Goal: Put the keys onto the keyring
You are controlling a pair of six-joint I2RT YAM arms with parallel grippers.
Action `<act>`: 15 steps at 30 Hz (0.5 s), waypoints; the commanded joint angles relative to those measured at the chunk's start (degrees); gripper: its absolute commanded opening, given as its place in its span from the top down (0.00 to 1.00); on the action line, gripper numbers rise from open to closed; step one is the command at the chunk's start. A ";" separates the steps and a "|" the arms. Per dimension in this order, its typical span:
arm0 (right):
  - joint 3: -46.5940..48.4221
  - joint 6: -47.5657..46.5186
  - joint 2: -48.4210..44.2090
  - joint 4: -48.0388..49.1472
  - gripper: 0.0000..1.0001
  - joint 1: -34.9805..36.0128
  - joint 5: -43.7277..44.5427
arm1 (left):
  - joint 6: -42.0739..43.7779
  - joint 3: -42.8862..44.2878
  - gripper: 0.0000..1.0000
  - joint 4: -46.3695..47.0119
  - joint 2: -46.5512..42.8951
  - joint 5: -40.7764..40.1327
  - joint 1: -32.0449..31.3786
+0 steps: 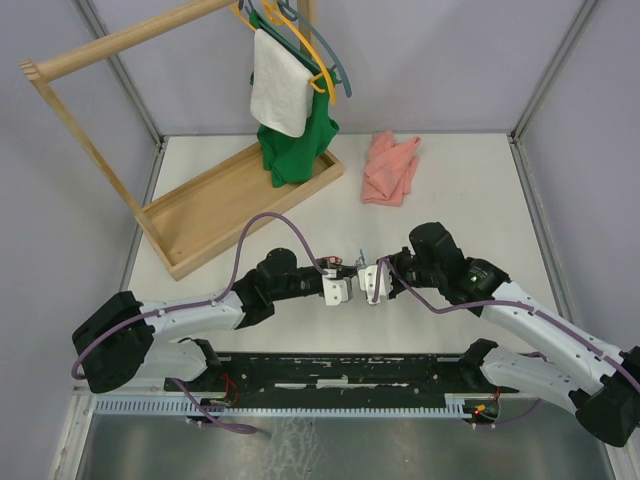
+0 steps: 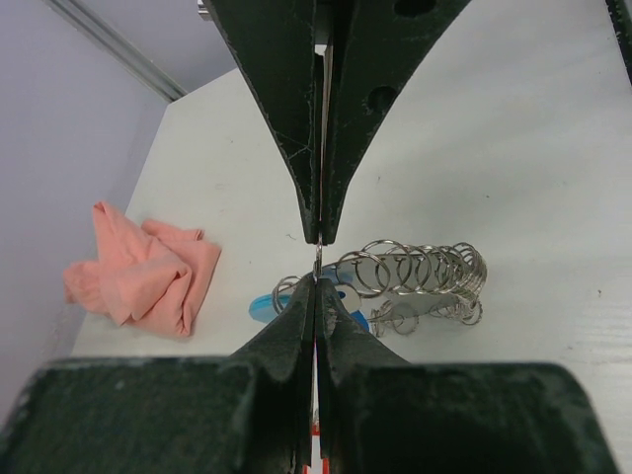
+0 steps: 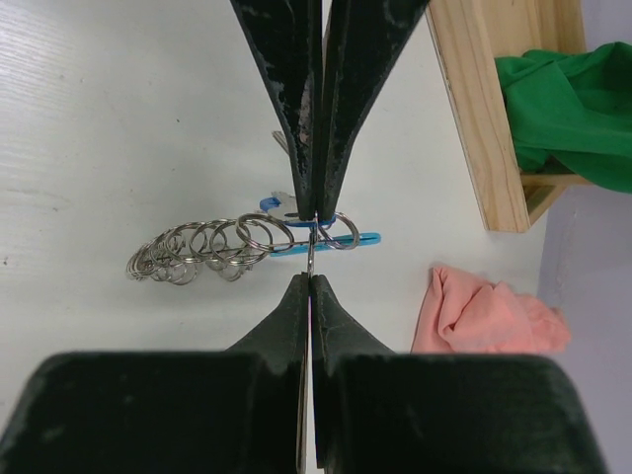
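Observation:
The keyring (image 2: 420, 269) is a chain of silver rings with a blue section (image 3: 363, 238), held well above the white table between both grippers. My left gripper (image 2: 318, 259) is shut on a thin silver key seen edge-on, whose red tag (image 2: 313, 446) shows deep between the fingers. My right gripper (image 3: 311, 249) is shut on a thin silver ring of the keyring (image 3: 202, 247). A blue tag (image 3: 271, 204) with a silver key head lies by the rings. In the top view the left gripper (image 1: 347, 279) and right gripper (image 1: 367, 277) meet tip to tip at the table's middle.
A pink cloth (image 1: 390, 168) lies at the back of the table, beyond the grippers. A wooden rack (image 1: 240, 205) with a green garment (image 1: 295, 150) and a white towel (image 1: 278, 90) stands at the back left. Grey walls close in the table.

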 commanded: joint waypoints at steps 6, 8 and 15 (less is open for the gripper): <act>2.54 -0.51 0.67 0.95 0.99 0.52 -4.46 | -2.61 3.33 0.97 -0.03 0.79 3.74 -0.83; 2.64 -0.60 0.67 0.94 0.99 0.52 -4.64 | -2.63 3.43 0.97 -0.32 0.78 3.66 -0.90; 2.26 -1.13 0.06 0.70 0.99 0.52 -2.69 | -2.67 3.34 0.97 -1.21 -0.27 3.73 -0.88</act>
